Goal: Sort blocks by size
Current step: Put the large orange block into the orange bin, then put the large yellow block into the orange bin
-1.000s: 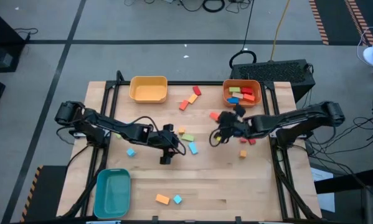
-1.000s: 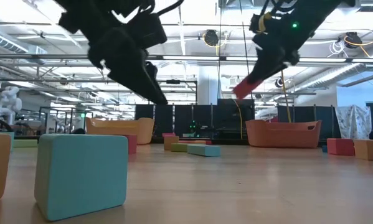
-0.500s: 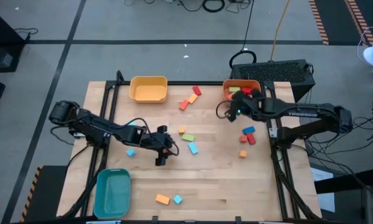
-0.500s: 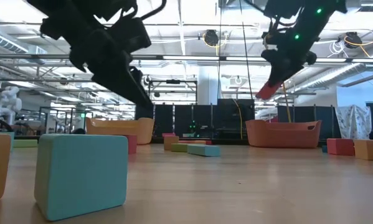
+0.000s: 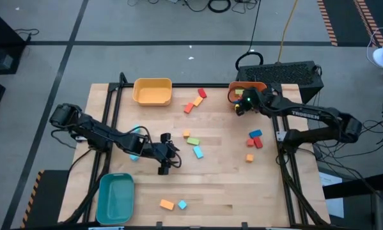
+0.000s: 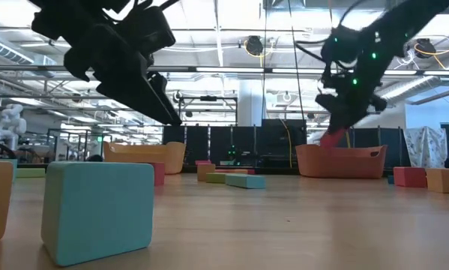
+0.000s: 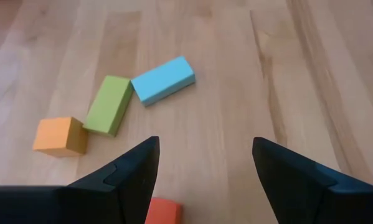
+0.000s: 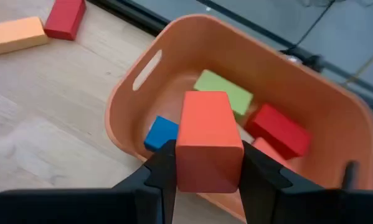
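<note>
Blocks lie scattered over the bench point(image 5: 229, 185): the right gripper point(image 8: 203, 163), jaws clamped on a red-orange block point(image 8: 207, 141), hangs above the orange bin point(image 8: 317, 102) at the far right corner, which holds green, blue and red ones. The left gripper point(image 7: 203, 165), jaws apart, hovers mid-bench near green point(image 7: 108, 105) and light blue bars point(image 7: 164, 80).

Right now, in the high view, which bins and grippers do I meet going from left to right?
Teal bin → yellow bin → left gripper, open → right gripper, holding an orange-red block at the orange bin.
</note>
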`<state>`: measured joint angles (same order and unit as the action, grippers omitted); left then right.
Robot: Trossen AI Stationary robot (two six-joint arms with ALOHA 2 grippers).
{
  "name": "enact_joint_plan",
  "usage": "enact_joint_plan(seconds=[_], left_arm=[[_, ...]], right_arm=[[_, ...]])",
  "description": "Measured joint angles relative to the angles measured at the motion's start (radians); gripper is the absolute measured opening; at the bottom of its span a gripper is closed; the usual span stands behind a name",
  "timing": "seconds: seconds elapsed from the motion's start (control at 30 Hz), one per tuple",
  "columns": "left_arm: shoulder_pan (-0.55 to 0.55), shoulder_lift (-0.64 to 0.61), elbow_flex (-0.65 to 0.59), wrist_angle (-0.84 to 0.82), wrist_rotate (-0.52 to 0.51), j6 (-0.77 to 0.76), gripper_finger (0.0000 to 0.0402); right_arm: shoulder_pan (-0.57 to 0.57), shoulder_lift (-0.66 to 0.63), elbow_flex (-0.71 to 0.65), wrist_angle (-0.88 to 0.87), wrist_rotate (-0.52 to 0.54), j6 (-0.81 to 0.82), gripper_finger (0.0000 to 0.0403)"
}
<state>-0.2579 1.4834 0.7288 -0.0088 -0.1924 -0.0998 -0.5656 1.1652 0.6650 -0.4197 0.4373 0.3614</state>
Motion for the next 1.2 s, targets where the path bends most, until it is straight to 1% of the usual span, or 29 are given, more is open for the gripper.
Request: enact_joint_plan(seconds=[0.2,0.33,0.37,0.53,0.63,0.83,0.97,1.07,1.2], left_arm=[[-0.007,0.000,0.000,0.000,-0.003,-0.005,0.0260],[-0.011,0.000,0.000,0.000,-0.020,-0.026,0.0260],[-0.015,0.000,0.000,0.000,-0.024,-0.026,0.0260],[-0.040,0.000,0.000,0.000,-0.026,-0.026,0.0260],[-0.059,0.000,0.000,0.000,-0.026,-0.025,0.0260],[-0.115,0.001,0.000,-0.026,-0.022,-0.023,0.0260],[-0.170,0.001,0.000,-0.107,-0.015,-0.054,0.0260],[-0.209,0.001,0.001,-0.159,0.009,-0.084,0.0260],[-0.259,0.002,0.020,-0.213,0.008,-0.102,0.0260]], right_arm=[[-0.060,0.000,-0.117,0.182,-0.102,-0.033,0.0112],[-0.079,0.000,-0.161,0.217,-0.102,-0.033,0.0113],[-0.083,0.000,-0.166,0.223,-0.100,-0.033,0.0120],[-0.088,0.000,-0.173,0.233,-0.098,-0.025,0.0184],[-0.088,0.000,-0.172,0.266,-0.092,-0.025,0.0198],[-0.067,-0.004,-0.172,0.352,-0.089,-0.012,0.0191],[-0.001,-0.034,-0.172,0.367,-0.041,0.021,0.0177],[0.054,-0.065,-0.172,0.375,-0.037,0.023,0.0170],[0.105,-0.095,-0.172,0.377,-0.039,0.048,0.0165]])
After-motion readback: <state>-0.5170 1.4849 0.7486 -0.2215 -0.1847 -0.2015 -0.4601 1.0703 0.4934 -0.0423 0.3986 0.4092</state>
